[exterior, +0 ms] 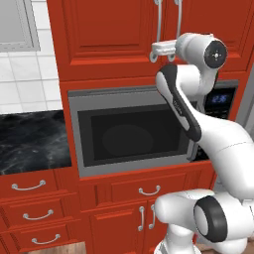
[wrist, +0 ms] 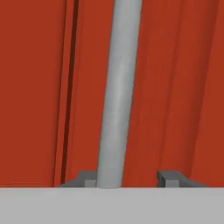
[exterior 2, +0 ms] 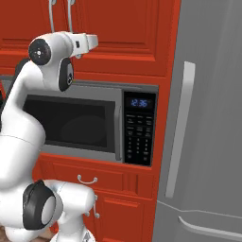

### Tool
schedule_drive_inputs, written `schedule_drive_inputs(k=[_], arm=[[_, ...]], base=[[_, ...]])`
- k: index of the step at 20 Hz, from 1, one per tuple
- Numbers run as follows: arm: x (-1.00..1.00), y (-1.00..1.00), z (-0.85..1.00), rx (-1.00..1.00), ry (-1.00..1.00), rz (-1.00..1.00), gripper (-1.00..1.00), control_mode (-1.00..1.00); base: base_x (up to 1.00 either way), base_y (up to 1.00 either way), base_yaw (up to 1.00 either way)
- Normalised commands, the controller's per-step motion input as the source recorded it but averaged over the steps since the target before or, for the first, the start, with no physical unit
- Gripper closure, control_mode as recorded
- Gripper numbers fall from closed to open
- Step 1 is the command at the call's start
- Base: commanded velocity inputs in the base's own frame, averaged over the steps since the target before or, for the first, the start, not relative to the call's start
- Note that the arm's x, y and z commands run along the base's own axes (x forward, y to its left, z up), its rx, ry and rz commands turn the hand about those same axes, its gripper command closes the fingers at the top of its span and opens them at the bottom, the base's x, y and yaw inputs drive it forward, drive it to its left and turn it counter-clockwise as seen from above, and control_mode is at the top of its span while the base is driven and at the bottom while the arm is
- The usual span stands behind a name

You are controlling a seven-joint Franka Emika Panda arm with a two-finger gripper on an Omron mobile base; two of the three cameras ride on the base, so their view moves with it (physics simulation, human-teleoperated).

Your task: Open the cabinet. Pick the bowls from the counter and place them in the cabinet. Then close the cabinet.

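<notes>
The red cabinet (exterior: 109, 34) (exterior 2: 118, 28) hangs above the microwave, both doors shut. Its two curved silver handles (exterior: 158, 22) (exterior 2: 51, 14) meet at the centre. My gripper (exterior: 154, 52) (exterior 2: 94, 41) reaches up to the lower end of a handle. In the hand view the grey handle (wrist: 117, 87) runs between my fingertips (wrist: 89, 179). The left tip touches it and the right tip stands a little apart, so my gripper (wrist: 130, 178) is open around the handle. The black marble counter (exterior: 30, 141) lies at the left. The bowls are out of view.
A built-in microwave (exterior: 129, 131) (exterior 2: 71, 120) sits right below the cabinet. A tall grey fridge (exterior 2: 208, 118) stands at the right. Red drawers (exterior: 30, 186) run under the counter, and a grey-doored wall cabinet (exterior: 17, 25) hangs at the upper left.
</notes>
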Motion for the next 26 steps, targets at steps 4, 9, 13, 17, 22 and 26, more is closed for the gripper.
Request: schedule_drive_inputs(k=[4, 9, 13, 17, 22, 26], arm=[[0.2, -0.95, -0.07, 0.18, 0.03, 0.0, 1.0, -1.0], [-0.42, -1.0, 0.02, 0.32, 0.08, -0.03, 1.0, -1.0], [-0.76, -1.0, 0.0, 0.35, 0.02, -0.06, 1.0, -1.0], [-0.98, -1.0, -0.02, 0.29, -0.14, -0.02, 1.0, -1.0], [-0.86, -1.0, -0.07, 0.23, -0.39, 0.0, 1.0, -1.0], [-0.79, -1.0, 0.0, 0.21, -0.36, 0.0, 1.0, -1.0]], base=[[0.0, 0.0, 0.0], [0.0, 0.0, 0.0], [0.0, 0.0, 0.0], [0.0, 0.0, 0.0], [0.0, 0.0, 0.0], [0.0, 0.0, 0.0]])
